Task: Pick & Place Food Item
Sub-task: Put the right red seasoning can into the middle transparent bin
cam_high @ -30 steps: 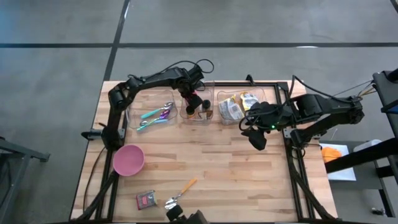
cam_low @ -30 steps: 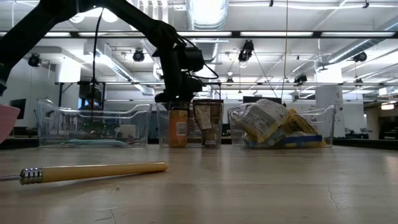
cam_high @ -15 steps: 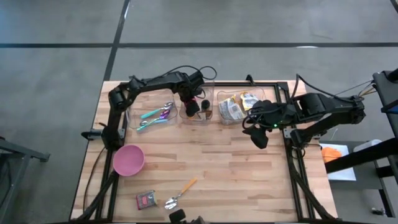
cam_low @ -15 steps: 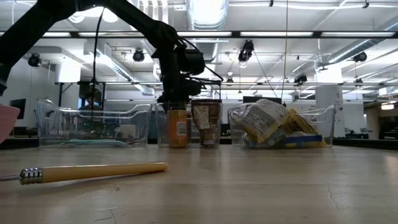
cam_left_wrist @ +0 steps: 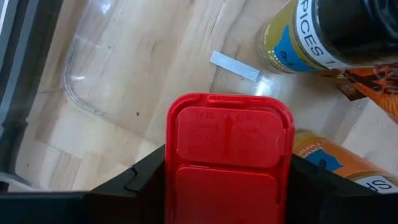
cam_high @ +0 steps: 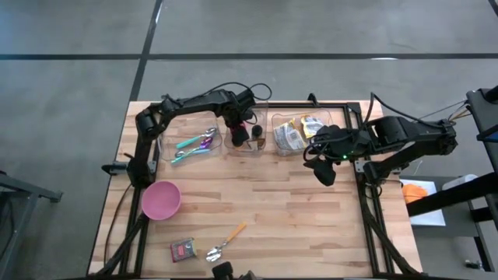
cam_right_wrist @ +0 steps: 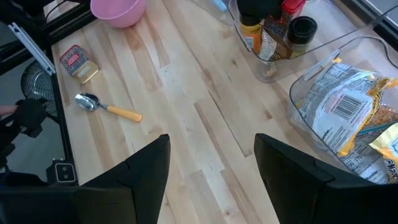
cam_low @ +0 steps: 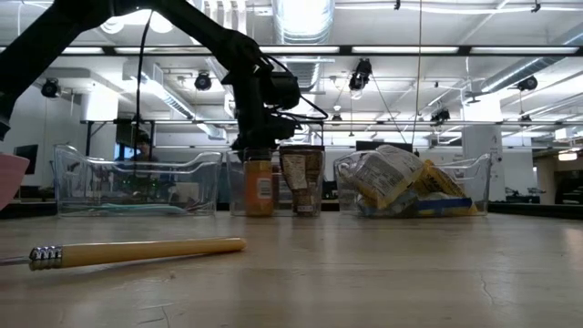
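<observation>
Several spice jars stand in the middle clear bin (cam_high: 250, 148) at the table's far side. One has a red flip cap (cam_left_wrist: 229, 155). My left gripper (cam_high: 238, 135) is over it, pointing down, shut on its cap. Beside it stands a dark-lidded jar (cam_low: 303, 182). My right gripper (cam_high: 323, 167) hangs open above the table's right part, in front of the right-hand bin, nothing between its fingers (cam_right_wrist: 211, 168). My left gripper pinches the red cap by two opposite sides (cam_left_wrist: 175, 163) between its two fingers (cam_left_wrist: 146, 180), coming from above and pointing down. The jar stands upright with its bottom on the bin floor. In the low view the gripper hides the cap.
The right bin (cam_high: 299, 134) holds food packets; the left bin (cam_high: 191, 144) holds coloured utensils. A pink bowl (cam_high: 161, 199), a spoon with a yellow handle (cam_high: 226, 241) and a small packet (cam_high: 184, 249) lie on the near left of the table.
My left gripper has sunk holding the red-capped jar, shifted slightly toward the table's near edge and rolled about its own pointing line. The jar has moved down with it in the bin.
</observation>
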{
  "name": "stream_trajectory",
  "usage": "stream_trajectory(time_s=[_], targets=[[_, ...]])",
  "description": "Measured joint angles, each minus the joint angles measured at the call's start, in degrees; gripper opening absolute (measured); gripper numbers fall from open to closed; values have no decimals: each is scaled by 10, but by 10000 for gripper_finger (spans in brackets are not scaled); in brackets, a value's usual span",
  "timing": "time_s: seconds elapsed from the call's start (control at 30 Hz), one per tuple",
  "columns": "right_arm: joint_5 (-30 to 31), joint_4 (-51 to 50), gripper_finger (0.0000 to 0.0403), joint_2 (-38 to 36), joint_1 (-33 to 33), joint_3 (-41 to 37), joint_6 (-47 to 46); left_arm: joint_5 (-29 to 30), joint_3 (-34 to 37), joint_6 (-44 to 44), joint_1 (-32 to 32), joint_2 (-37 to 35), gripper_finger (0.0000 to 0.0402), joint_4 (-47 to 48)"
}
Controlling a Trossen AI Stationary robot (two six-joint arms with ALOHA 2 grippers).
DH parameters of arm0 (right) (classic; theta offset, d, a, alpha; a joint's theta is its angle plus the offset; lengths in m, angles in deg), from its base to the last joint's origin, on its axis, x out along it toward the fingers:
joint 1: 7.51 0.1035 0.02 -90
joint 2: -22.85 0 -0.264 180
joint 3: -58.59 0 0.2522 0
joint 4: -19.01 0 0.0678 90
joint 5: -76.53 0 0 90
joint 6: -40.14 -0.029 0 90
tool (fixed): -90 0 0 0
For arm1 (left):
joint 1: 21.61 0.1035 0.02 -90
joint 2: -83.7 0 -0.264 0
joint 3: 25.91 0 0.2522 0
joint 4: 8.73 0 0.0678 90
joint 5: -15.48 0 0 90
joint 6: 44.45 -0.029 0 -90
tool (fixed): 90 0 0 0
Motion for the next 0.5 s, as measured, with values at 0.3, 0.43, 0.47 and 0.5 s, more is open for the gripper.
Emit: stream_trajectory(time_s=[0.3,0.43,0.47,0.5], targets=[[0,0,228,0,0,0,0,2,0,-3,0,0,283,3],[0,0,228,0,0,0,0,2,-3,-3,0,0,285,5],[0,0,228,0,0,0,0,2,-5,-3,0,0,285,5],[0,0,228,0,0,0,0,3,-7,-4,-1,1,285,6]])
